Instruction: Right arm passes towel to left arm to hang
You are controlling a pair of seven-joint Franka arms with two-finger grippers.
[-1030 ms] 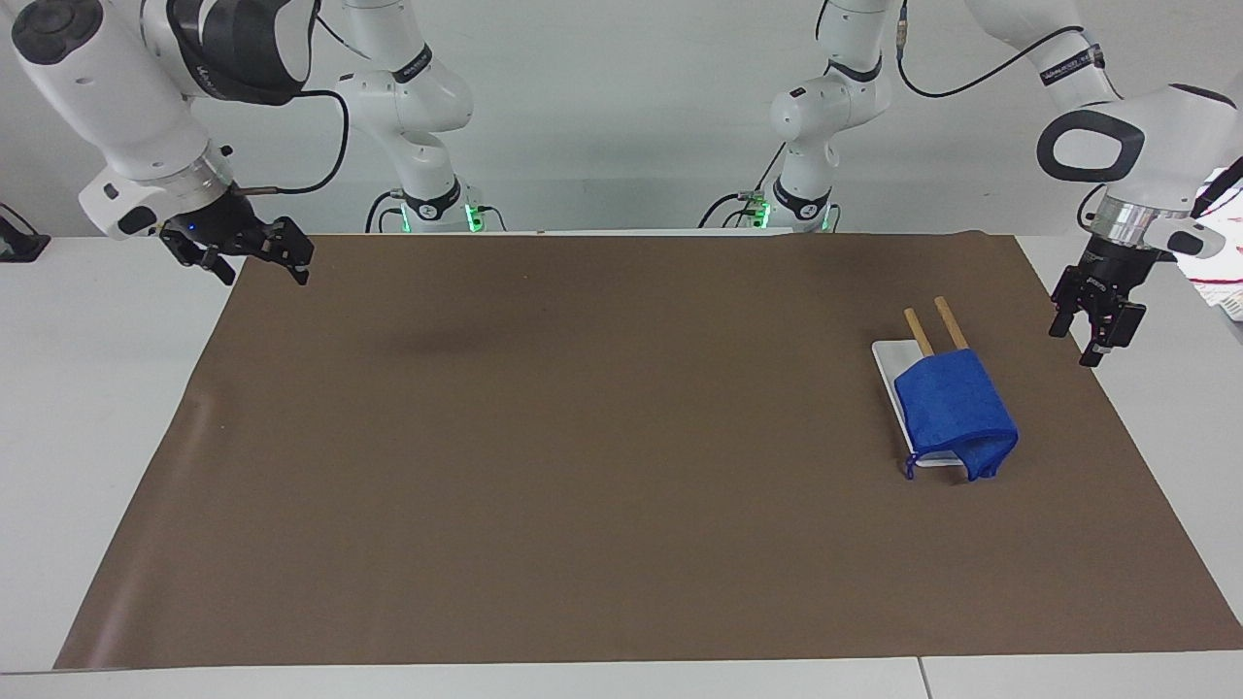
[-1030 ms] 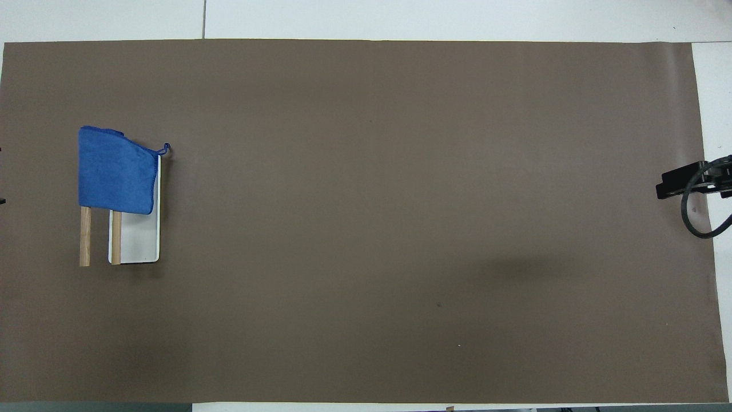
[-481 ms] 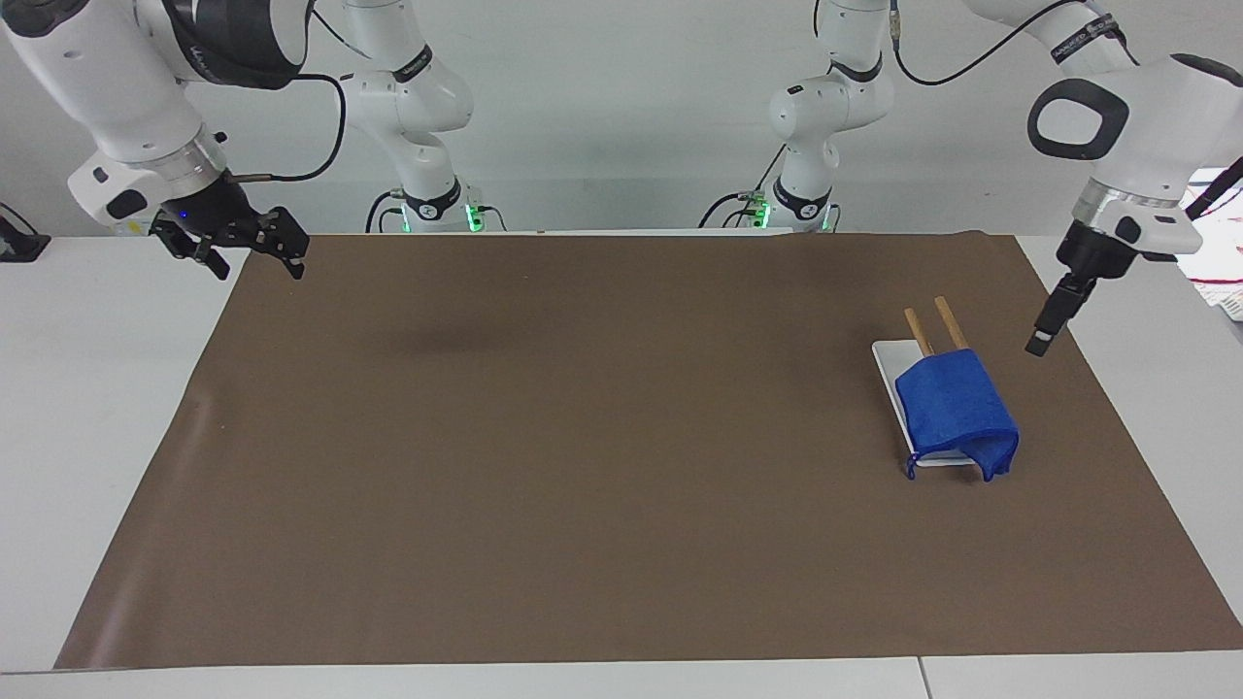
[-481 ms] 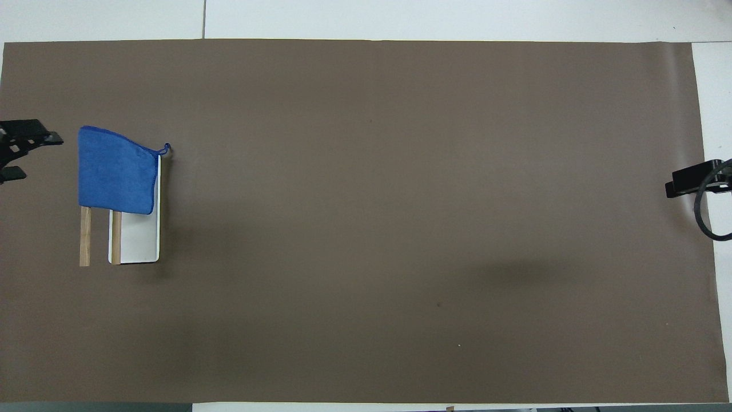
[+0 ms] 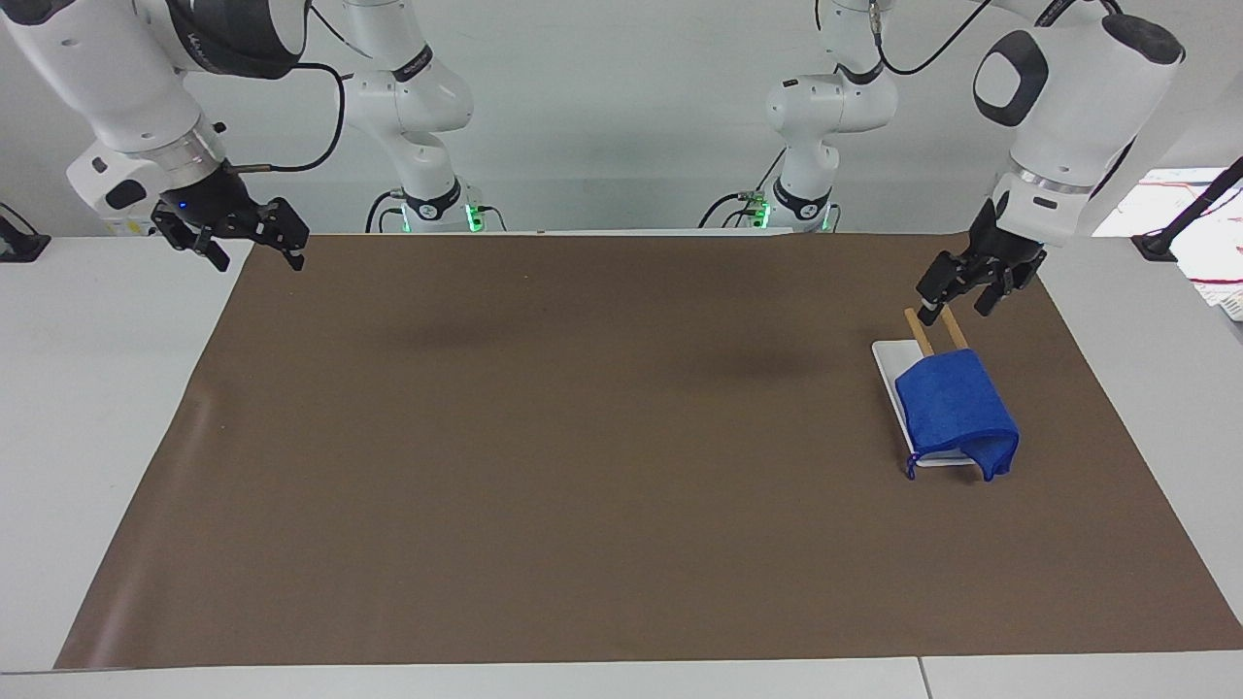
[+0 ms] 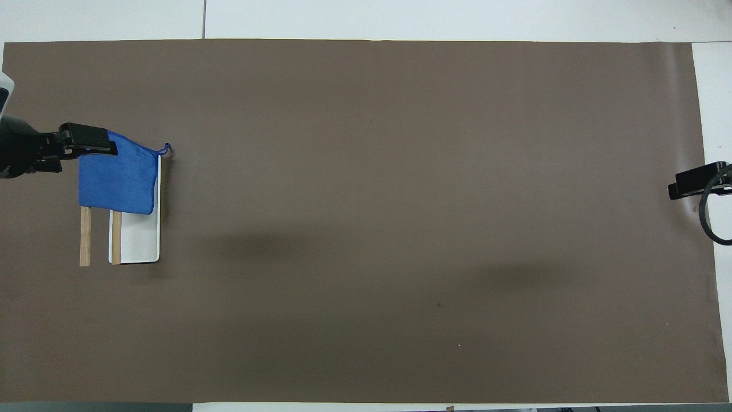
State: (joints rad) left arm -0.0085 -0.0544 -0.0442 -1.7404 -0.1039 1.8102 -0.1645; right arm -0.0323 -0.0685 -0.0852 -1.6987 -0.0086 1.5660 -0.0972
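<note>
The bright blue towel [image 5: 957,408] hangs draped over two wooden rods [image 5: 950,322] of a small rack with a white base [image 5: 886,361], at the left arm's end of the table. Its cord loop [image 5: 911,468] dangles off one corner. In the overhead view the towel [image 6: 117,180] covers the rods' [image 6: 84,237] farther half. My left gripper [image 5: 957,299] is open and empty, up in the air over the rack; from overhead the left gripper [image 6: 86,143] covers the towel's corner. My right gripper [image 5: 254,243] is open and empty, waiting over the middle of the mat's edge at the right arm's end, and shows in the overhead view [image 6: 692,182].
A brown mat [image 5: 583,437] covers most of the white table [image 5: 87,388]. The bases of my own two arms, with green lights [image 5: 427,194], stand at the robots' edge of the table.
My left gripper has swung in from the table's end to over the rack and towel, turning as it came. My right gripper has barely moved. The towel has not moved.
</note>
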